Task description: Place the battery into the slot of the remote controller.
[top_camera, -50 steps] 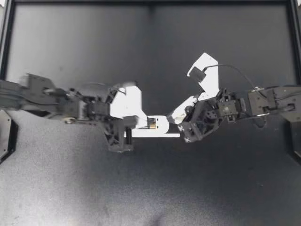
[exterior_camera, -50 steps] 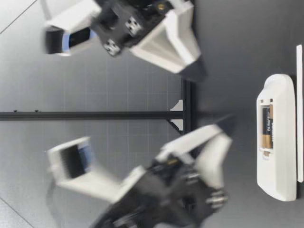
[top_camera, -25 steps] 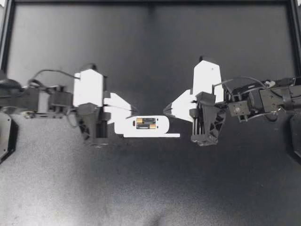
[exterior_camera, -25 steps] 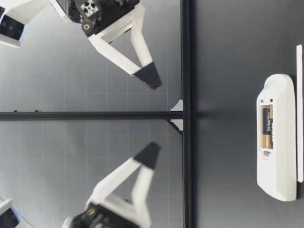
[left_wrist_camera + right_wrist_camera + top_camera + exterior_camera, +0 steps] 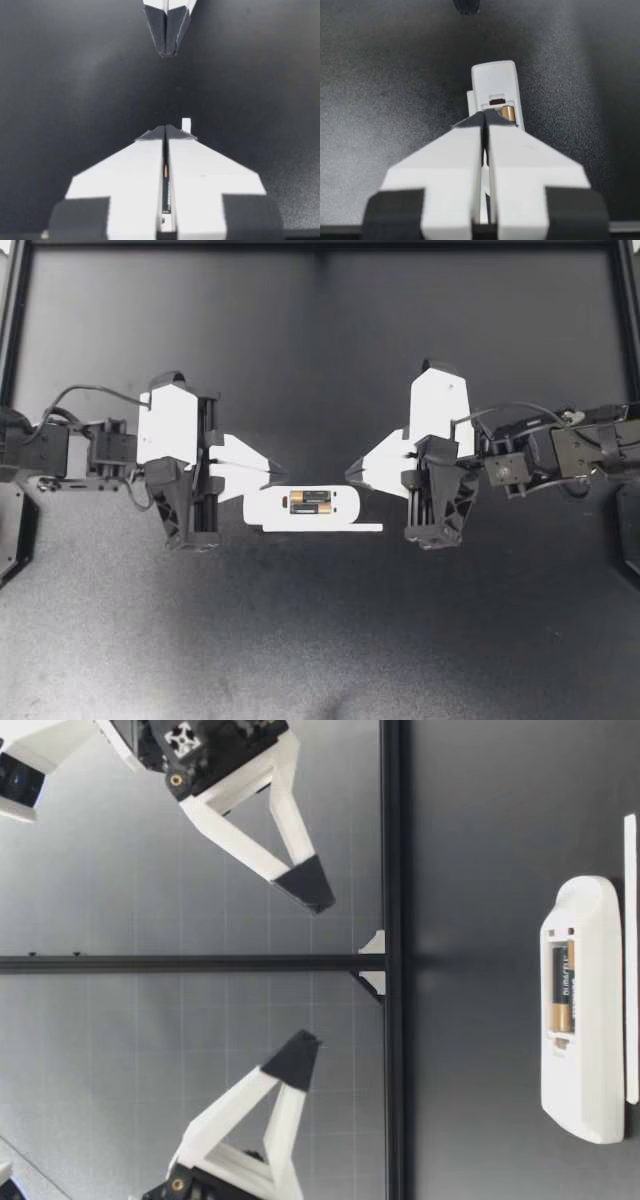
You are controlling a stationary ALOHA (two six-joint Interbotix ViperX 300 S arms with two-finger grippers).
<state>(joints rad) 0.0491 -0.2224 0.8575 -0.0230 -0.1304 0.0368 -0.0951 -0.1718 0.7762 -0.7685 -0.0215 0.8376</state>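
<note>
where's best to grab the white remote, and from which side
Likely best: come straight down on the flat-lying white plastic remote controller and pinch across its narrow width at the plain end, clear of the two black-and-copper batteries in their slot. A thin white strip lies along one long edge.

top: straight down on bench (image 5: 320, 640) | low: bench height, looking across | wrists: close along left claw (image 5: 282, 472), right claw (image 5: 351, 470) | top, low, right wrist share remote controller (image 5: 345, 505)
</note>
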